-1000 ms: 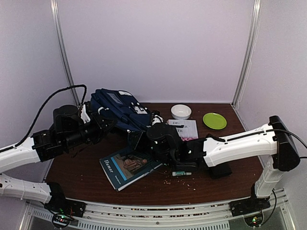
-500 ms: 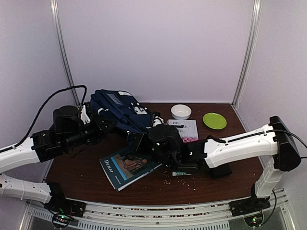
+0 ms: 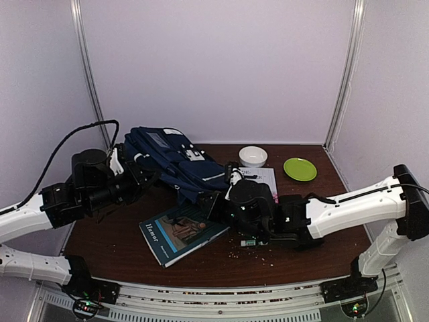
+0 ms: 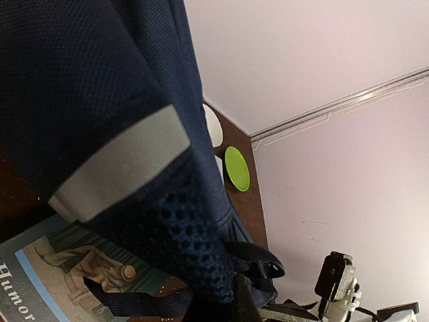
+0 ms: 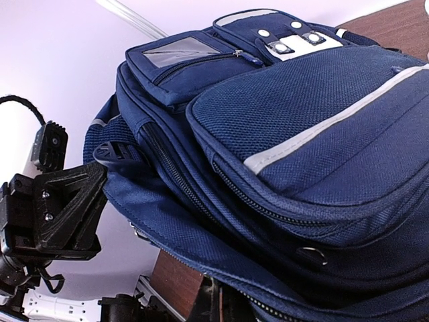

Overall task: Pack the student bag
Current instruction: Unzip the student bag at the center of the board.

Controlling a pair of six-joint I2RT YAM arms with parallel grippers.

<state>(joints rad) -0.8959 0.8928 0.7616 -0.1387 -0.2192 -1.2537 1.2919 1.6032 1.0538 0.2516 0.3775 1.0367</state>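
student bag (image 3: 175,155) lies at the back left of the worktop (image 3: 315,258), pockets up, long axis running from back left to front right. book (image 3: 182,233) lies just before it; bowl (image 3: 253,156), plate (image 3: 299,168) and paper sheet (image 3: 265,178) to its right. left pincer (image 3: 137,176) clamps its left edge; right pincer (image 3: 213,201) is fully closed at its front edge.

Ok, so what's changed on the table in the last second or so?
The right gripper closed its jaws on the near edge of the student bag and drew back toward the right, stretching the bag out that way. The left gripper kept its hold on the bag's left side. The book, white bowl and green plate stayed put.
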